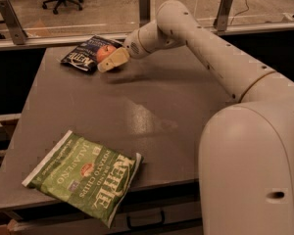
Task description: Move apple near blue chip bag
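Watching gripper at the table far-left corner, open at apple | apple against blue chip bag, lower half hidden, far finger unseen | green jalapeno bag overhangs near edge | I read bare tabletop between the bags
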Robot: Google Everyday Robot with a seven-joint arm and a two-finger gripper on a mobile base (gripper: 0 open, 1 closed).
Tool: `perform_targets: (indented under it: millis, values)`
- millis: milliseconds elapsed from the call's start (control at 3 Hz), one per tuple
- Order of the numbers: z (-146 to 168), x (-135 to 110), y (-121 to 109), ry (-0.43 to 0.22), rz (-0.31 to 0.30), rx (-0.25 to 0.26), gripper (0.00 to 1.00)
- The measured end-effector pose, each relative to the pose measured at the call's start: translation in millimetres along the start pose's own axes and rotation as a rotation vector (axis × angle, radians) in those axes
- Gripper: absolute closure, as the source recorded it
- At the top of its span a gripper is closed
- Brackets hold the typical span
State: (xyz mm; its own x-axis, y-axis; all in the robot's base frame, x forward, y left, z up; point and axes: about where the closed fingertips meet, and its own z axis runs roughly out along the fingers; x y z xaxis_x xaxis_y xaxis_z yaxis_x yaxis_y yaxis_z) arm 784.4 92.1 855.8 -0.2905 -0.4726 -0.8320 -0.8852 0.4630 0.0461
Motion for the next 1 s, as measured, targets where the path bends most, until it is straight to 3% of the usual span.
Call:
perform_targets:
  millis: [333, 1000]
  values:
    - [-44, -7, 0, -0.042, -0.053, -0.014, 0.00]
    - [-239, -35, 3, -0.187, -0.288, 0.000, 0.00]
